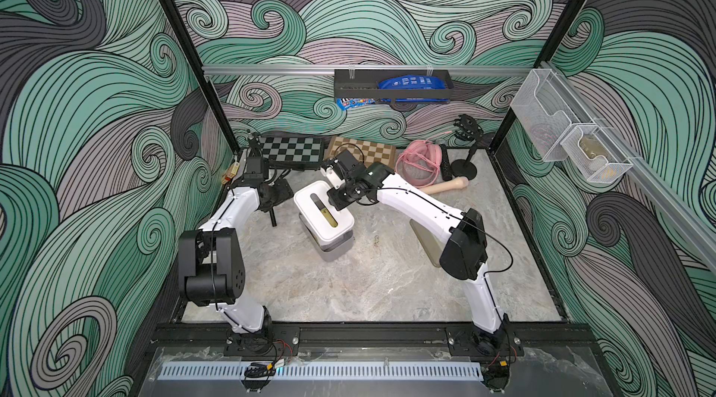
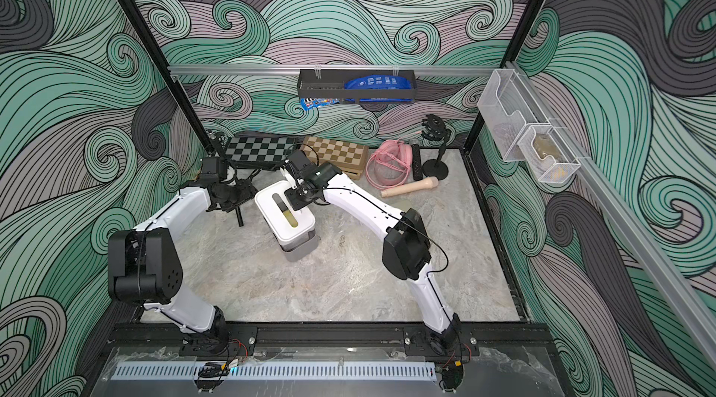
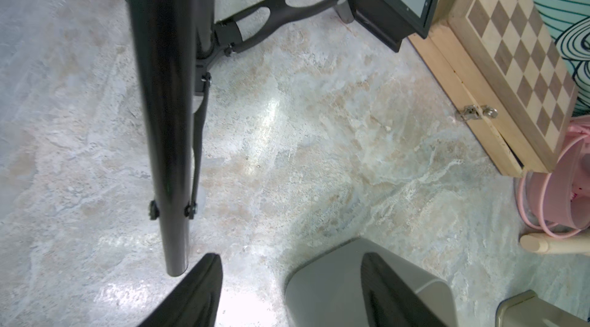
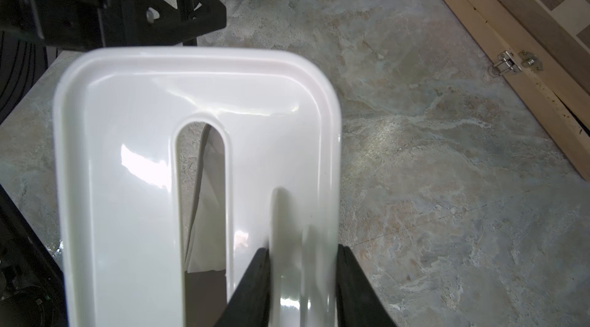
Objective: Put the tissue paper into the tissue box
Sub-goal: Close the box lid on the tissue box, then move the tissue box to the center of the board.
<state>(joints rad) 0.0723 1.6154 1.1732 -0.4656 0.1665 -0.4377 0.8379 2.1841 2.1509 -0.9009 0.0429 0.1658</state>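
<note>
- Glossy white shells on the arm links point(image 1: 410, 201), dotted with small dark screws
- Boxy matte black joint housings point(image 1: 211, 263)
- Thin black cable point(image 1: 511, 259) looping outside
- Black wedge-shaped fingers point(image 4: 249, 290)

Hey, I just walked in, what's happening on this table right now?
The right gripper is clamped on the rim of the white lid, holding it above the grey box and a bit off to one side, so the box is partly uncovered. The left gripper is open and holds nothing, low beside the box near a black tripod. Something yellowish inside the box shows through the slot in the lid.
</note>
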